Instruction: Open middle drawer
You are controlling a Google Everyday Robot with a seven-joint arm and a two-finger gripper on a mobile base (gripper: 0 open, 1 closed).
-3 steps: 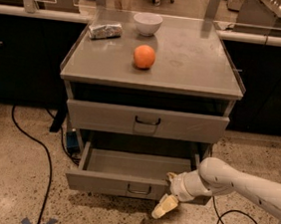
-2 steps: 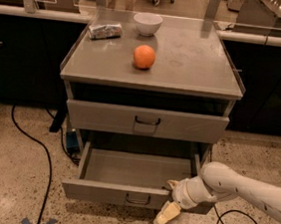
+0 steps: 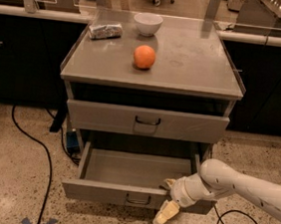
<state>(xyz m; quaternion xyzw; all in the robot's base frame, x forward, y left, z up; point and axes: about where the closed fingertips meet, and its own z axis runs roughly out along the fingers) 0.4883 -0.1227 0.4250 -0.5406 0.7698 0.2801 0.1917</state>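
Hand [image 3: 167, 203] at grey metal middle drawer [image 3: 102, 192]

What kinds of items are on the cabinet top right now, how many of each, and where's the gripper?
Bowl: 1
Orange: 1
Silver packet: 1
Total: 3, all on the cabinet top
The gripper is low down at the front of the pulled-out middle drawer, right of its handle.
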